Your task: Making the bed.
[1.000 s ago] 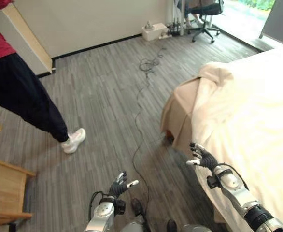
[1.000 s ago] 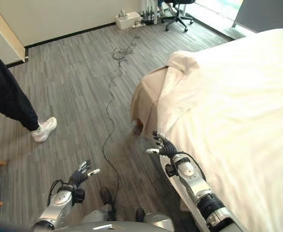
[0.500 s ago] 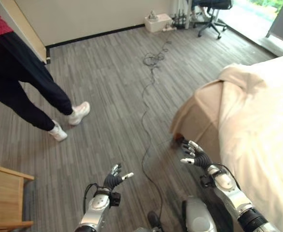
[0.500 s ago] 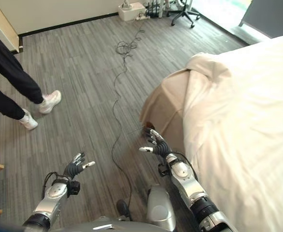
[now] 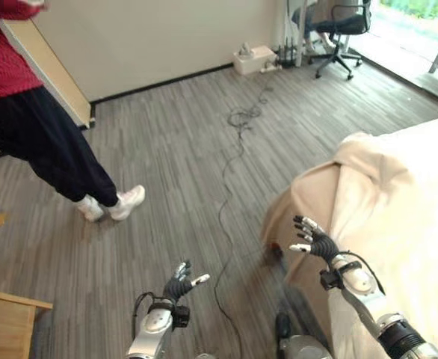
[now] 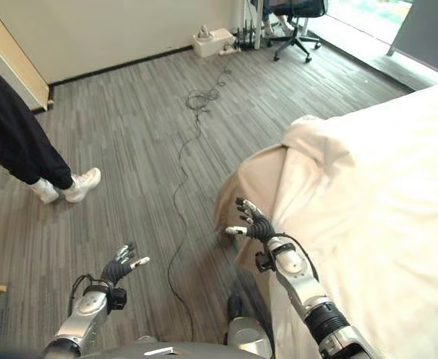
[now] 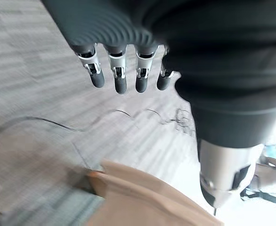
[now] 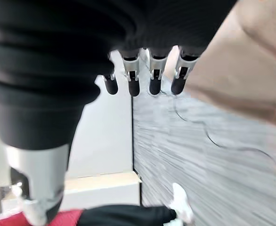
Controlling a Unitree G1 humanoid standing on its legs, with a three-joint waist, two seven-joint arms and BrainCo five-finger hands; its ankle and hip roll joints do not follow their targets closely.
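At right of the frame lay the bed (image 6: 368,187), its blanket (image 6: 256,179) corner hanging — your right hand (image 6: 250,224) and left hand (image 6: 118,268) were spread, empty; you needed to grasp that corner squarely.

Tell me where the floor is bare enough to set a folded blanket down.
Bare floor lies between the person's shoes and the black cable. It's tighter between the cable and the bed corner, where the right hand hovers.

Person's legs (image 5: 51,153) in white shoes, office chair (image 5: 338,34), wooden furniture corner (image 5: 6,325)
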